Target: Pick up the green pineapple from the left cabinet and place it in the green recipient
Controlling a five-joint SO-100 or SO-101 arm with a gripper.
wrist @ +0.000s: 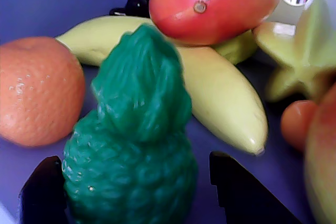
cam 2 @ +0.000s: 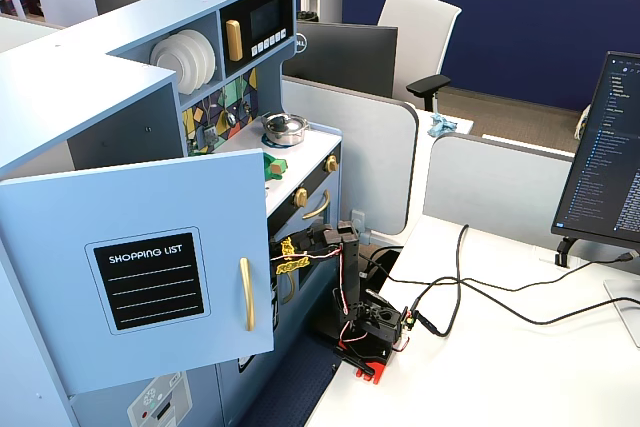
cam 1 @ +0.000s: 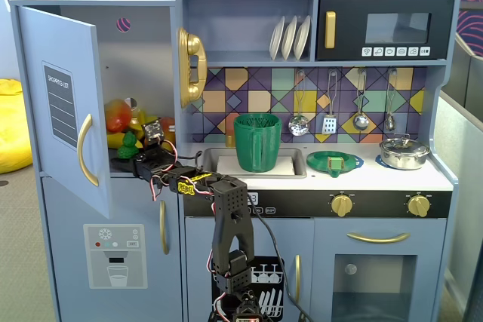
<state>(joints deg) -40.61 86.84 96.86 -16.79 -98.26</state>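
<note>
The green pineapple (wrist: pixel 131 150) stands upright on the shelf of the open left cabinet (cam 1: pixel 64 103), and it also shows small in a fixed view (cam 1: pixel 128 143). My gripper (wrist: pixel 134 161) reaches into the cabinet (cam 1: pixel 139 157) with its jaws open on either side of the pineapple's body. The left finger (wrist: pixel 44 192) touches it and the right finger (wrist: pixel 236 187) stands apart with a gap. The green recipient (cam 1: pixel 257 143) stands in the sink to the right. In another fixed view the open door (cam 2: pixel 150 267) hides the gripper and the pineapple.
Close around the pineapple lie an orange (wrist: pixel 37 90), a banana (wrist: pixel 220 93), a red mango (wrist: pixel 210 3) and a starfruit (wrist: pixel 302 51). A shallow green dish (cam 1: pixel 334 162) and a metal pot (cam 1: pixel 404 152) sit on the counter.
</note>
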